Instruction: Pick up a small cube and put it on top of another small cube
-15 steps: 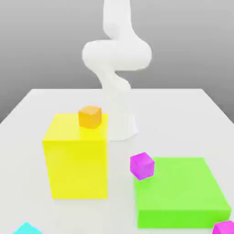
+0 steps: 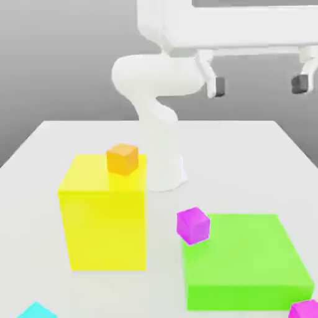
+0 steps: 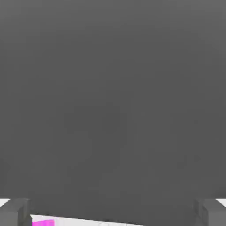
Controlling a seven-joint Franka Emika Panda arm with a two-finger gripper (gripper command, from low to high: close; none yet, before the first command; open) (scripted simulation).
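Note:
A small magenta cube (image 2: pixel 193 225) rests on the far left corner of the flat green block (image 2: pixel 248 264) in the exterior view. A second magenta cube (image 2: pixel 305 309) lies on the table at the green block's near right corner. The small orange cube (image 2: pixel 122 159) sits on top of the tall yellow block (image 2: pixel 105 214). My gripper (image 2: pixel 258 84) hangs high above the table, over the green block's far side, open with nothing between its fingers (image 2: pixel 217 86). In the hand view a sliver of magenta cube (image 3: pixel 43 222) shows beside one fingertip (image 3: pixel 13 213).
The arm's white base (image 2: pixel 163 152) stands on the white table (image 2: pixel 236 155) behind the yellow block. A small cyan cube (image 2: pixel 37 310) lies at the near left edge of the exterior view.
The hand with its open fingers has come into the top of the exterior view, above the green block. None of the cubes has moved.

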